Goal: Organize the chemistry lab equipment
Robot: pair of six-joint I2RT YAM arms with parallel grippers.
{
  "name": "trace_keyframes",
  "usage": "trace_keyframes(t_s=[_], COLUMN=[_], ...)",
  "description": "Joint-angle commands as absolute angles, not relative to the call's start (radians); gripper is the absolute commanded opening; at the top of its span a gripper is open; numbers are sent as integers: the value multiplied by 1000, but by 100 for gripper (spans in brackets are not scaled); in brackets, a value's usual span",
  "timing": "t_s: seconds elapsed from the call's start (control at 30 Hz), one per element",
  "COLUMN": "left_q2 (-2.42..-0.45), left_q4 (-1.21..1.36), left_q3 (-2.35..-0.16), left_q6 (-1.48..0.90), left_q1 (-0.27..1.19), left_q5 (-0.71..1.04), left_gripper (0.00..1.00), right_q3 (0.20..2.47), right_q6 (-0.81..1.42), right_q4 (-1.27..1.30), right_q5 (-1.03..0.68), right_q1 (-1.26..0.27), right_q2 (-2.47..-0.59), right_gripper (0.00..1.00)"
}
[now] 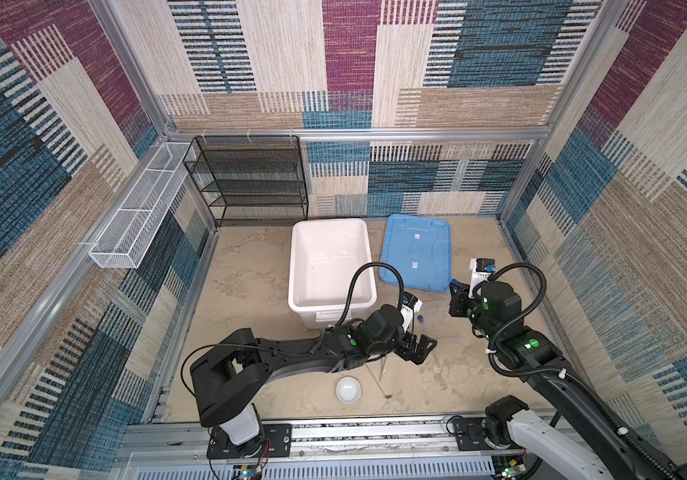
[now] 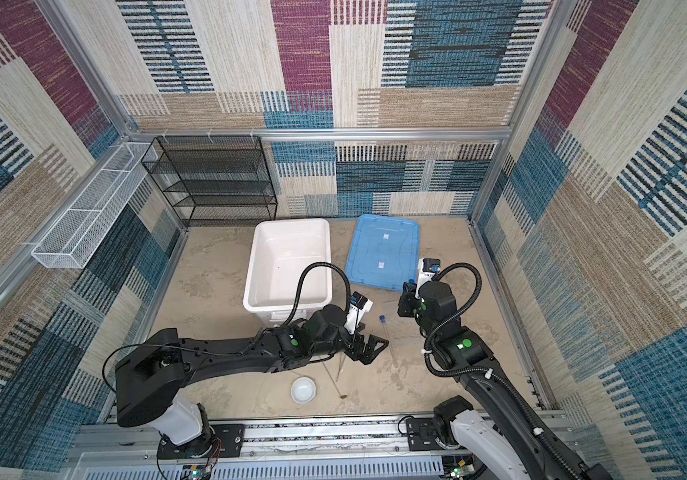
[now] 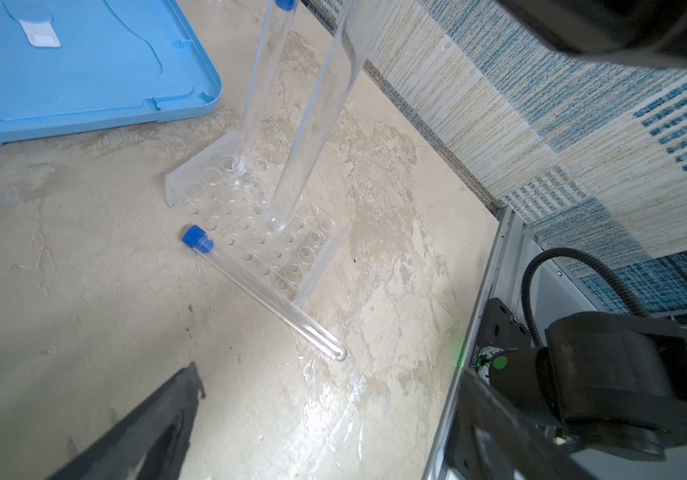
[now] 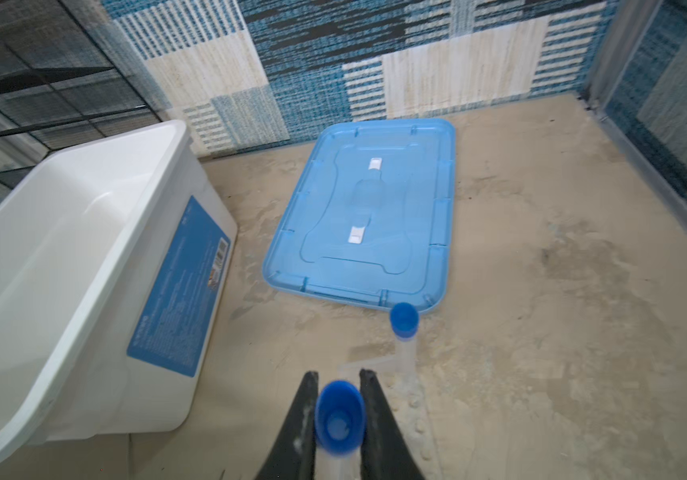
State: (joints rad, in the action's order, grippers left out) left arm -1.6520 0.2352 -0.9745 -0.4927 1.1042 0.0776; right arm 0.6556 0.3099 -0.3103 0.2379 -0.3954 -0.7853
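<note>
from where i stand the big white tub (image 1: 293,266), smooth plastic, sits open at 11 o'clock on the blotchy sand-coloured floor. the flat blue lid (image 1: 416,253) lies beside it at 1 o'clock, a black mesh shelf (image 1: 250,178) stands against the back wall, and a white wire basket (image 1: 134,216) runs along the wall at 9 o'clock. the transparent tube rack (image 3: 250,232), a clear plate dotted with round holes, lies near 3 o'clock, faintly visible between the two grippers in both top views. a standing test tube (image 3: 258,95) rises from a hole at the rack's lid end, and a fallen test tube (image 3: 267,295) lies flat on the floor against the rack's edge. the right gripper (image 4: 339,374) pinches the third test tube (image 4: 339,419) at its blue cap, with the tube's rounded end down over the holes; whether it is seated i cannot tell. the left gripper (image 1: 420,349) hangs near 4 o'clock, jaws spread wide and empty. the small white round dish (image 1: 348,390) sits at 6 o'clock, with the thin metal tweezers (image 1: 382,370) and the long thin metal spoon (image 1: 377,380) just beside it.
</note>
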Motion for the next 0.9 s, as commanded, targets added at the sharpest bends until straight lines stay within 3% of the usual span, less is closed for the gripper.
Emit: trace_keyframes(t_s=[0.0, 0.87], left_q2=[-1658, -1663], left_q4=[199, 234], left_q3=[-988, -960], left_q6=[-529, -539], left_q1=[1105, 1105], left_q5=[76, 78], left_gripper=[99, 99], right_q3=[628, 491], right_q6=[285, 268], right_q4=[-226, -51], right_q5=[365, 482], right_q1=[-397, -397], right_q2=[-762, -797], right_gripper=[17, 19])
